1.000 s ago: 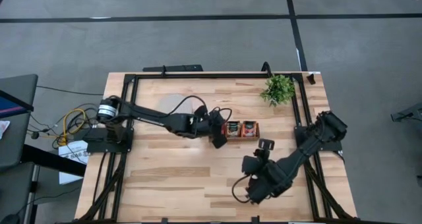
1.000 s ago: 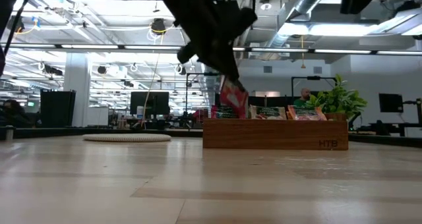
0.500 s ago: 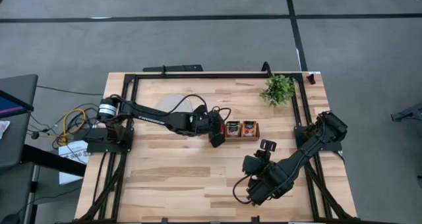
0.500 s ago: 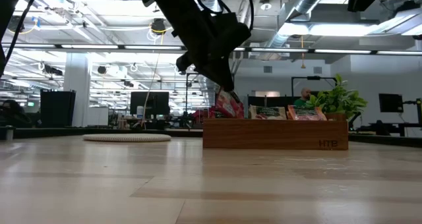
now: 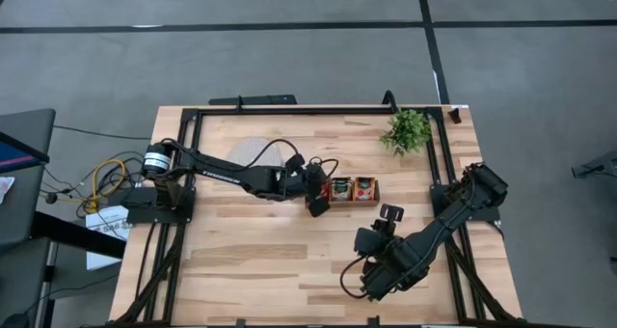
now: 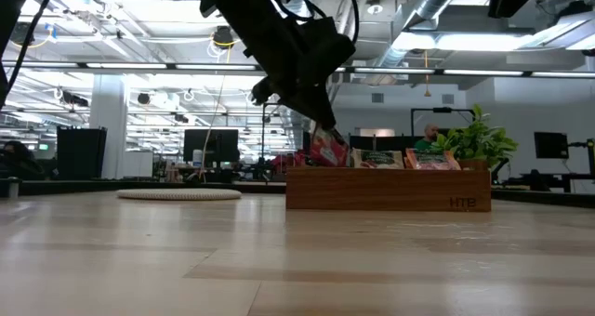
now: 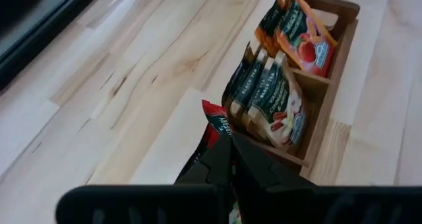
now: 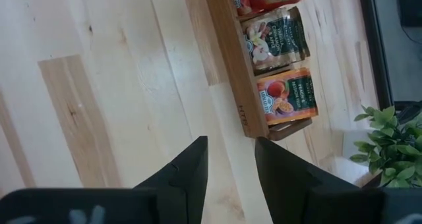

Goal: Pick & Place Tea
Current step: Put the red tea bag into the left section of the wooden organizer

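Observation:
A brown wooden tray (image 5: pixel 355 189) with three compartments stands mid-table, with tea sachets upright in it: green ones (image 7: pixel 267 95) in the middle compartment and orange ones (image 7: pixel 304 36) at the right end. My left gripper (image 6: pixel 316 121) is over the tray's left end, shut on a red tea sachet (image 6: pixel 328 149). That sachet's lower end dips behind the tray's wall. My right gripper (image 8: pixel 227 148) hangs open above the bare table, nearer the front edge than the tray, with nothing between its fingers. My left gripper pinches the red sachet's upper part (image 7: pixel 214 122) between its two fingers. The fingers slant down at it from the table's left side. The sachet hangs tilted below the fingers in the tray's left compartment (image 6: pixel 307 172). The tray wall hides its lower end, so I cannot tell whether it rests on the bottom.
A round grey-white disc (image 5: pixel 255 152) lies behind the left arm, toward the far left. A small green plant (image 5: pixel 407 130) stands at the far right. A black frame (image 5: pixel 289 109) runs along the table's edges. Bare wood lies between the tray and the near edge.
My left gripper has sunk a little toward the tray's left end with the red sachet. The sachet hung in front of and above the tray's wall; now its lower end sits down behind that wall.

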`<state>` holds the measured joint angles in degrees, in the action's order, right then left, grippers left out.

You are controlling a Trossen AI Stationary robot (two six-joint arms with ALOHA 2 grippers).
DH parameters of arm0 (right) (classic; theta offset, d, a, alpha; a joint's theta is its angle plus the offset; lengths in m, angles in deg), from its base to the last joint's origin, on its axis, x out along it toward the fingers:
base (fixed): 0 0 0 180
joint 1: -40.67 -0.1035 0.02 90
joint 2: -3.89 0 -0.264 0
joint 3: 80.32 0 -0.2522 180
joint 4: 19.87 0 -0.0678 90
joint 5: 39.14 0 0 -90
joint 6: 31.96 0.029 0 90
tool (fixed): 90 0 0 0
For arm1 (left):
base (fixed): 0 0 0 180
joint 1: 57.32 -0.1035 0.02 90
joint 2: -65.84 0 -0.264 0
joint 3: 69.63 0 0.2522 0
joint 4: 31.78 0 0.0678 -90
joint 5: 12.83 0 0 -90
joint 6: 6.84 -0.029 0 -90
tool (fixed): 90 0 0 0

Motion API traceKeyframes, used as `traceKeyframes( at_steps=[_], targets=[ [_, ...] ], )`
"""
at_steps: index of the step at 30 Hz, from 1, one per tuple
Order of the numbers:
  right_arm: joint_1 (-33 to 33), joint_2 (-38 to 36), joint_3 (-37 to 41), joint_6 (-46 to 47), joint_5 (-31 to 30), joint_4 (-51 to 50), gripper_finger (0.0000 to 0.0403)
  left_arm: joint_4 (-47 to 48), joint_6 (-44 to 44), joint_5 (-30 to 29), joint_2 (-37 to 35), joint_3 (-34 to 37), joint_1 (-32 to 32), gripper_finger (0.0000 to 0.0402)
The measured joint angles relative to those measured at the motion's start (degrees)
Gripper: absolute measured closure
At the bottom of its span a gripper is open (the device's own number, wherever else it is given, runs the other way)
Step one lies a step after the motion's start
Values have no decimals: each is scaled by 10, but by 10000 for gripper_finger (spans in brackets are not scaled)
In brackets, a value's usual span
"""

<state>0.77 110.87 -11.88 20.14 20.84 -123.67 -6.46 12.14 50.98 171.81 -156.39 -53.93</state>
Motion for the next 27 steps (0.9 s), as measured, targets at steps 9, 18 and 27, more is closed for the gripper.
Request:
traceKeyframes(
  at_steps=[9,18,27],
  targets=[
    [3,0,0,-1,0,0,284,-16,-1,11,0,23,2,401],
    [8,0,0,-11,-1,0,284,-14,-1,14,0,26,2,401],
    [10,0,0,-11,-1,0,284,-14,-21,12,0,26,-2,402]
  ],
)
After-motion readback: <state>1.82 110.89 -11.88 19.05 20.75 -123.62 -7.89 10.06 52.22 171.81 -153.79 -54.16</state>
